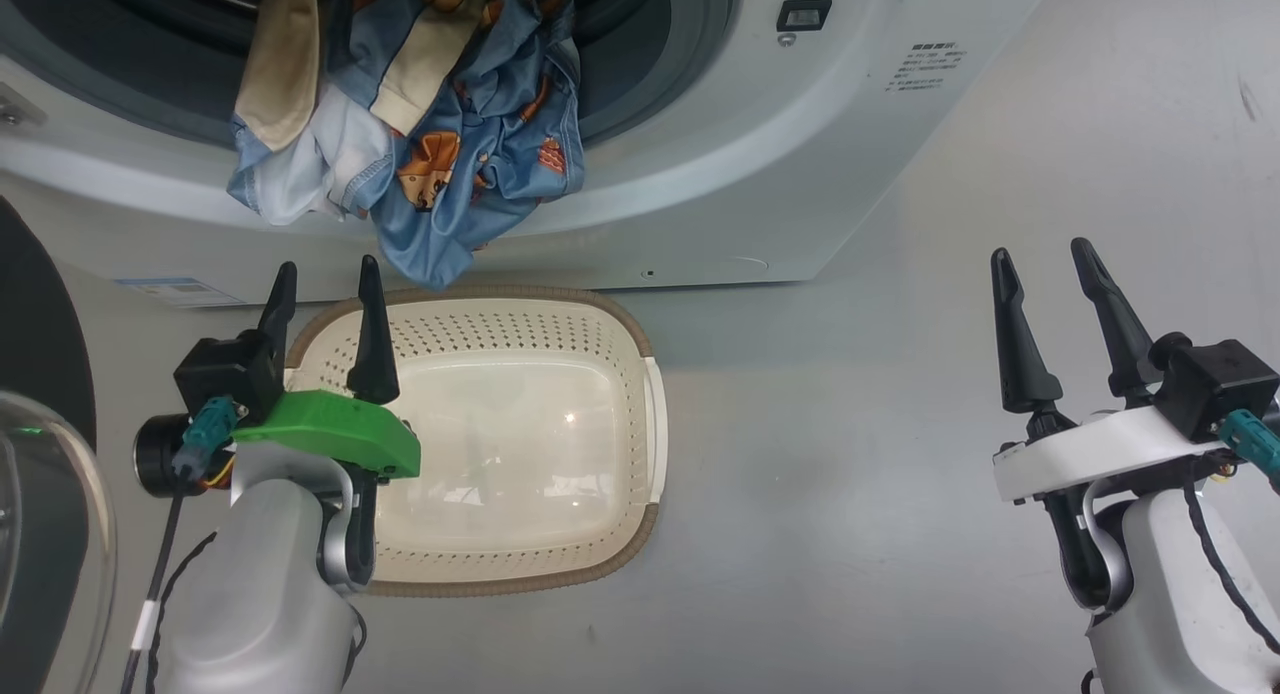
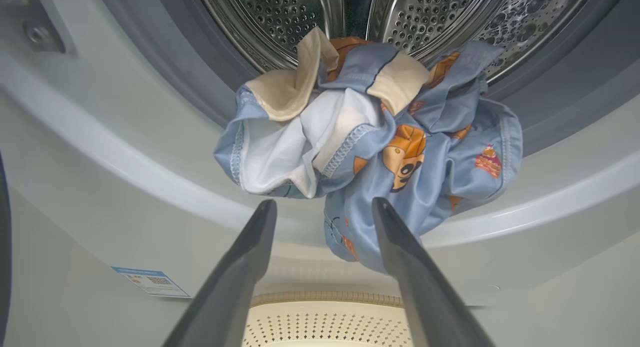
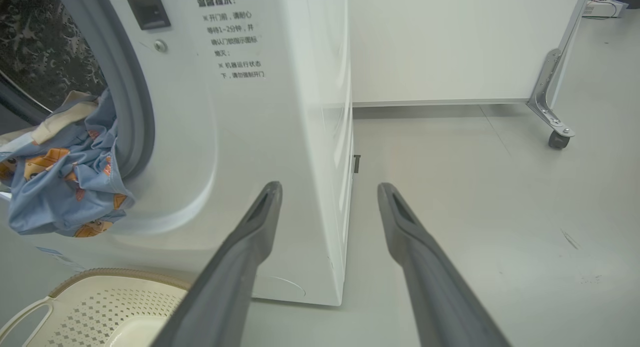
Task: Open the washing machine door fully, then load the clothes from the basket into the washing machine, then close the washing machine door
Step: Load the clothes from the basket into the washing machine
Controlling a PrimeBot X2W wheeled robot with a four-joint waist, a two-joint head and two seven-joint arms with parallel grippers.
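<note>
The light-blue printed clothes (image 1: 470, 144) with a cream piece (image 1: 280, 69) hang half out of the washing machine (image 1: 760, 154) mouth, draped over the grey gasket (image 2: 165, 67) and lower rim; the steel drum (image 2: 280, 17) shows behind them. Below on the floor stands the cream basket (image 1: 620, 374), with nothing in it. My left gripper (image 1: 325, 279) is open over the basket's left rim, just below the hanging clothes (image 2: 400, 157), holding nothing. My right gripper (image 1: 1045, 264) is open over the floor to the right. The door (image 1: 40, 534) stands swung open at the far left edge.
A blue label sticker (image 1: 175, 291) sits low on the washer front. Printed text (image 3: 230, 37) and the door latch (image 3: 147, 9) lie right of the opening. Grey floor (image 3: 475, 197) extends right of the washer, with a white panel on a caster (image 3: 557, 137) behind.
</note>
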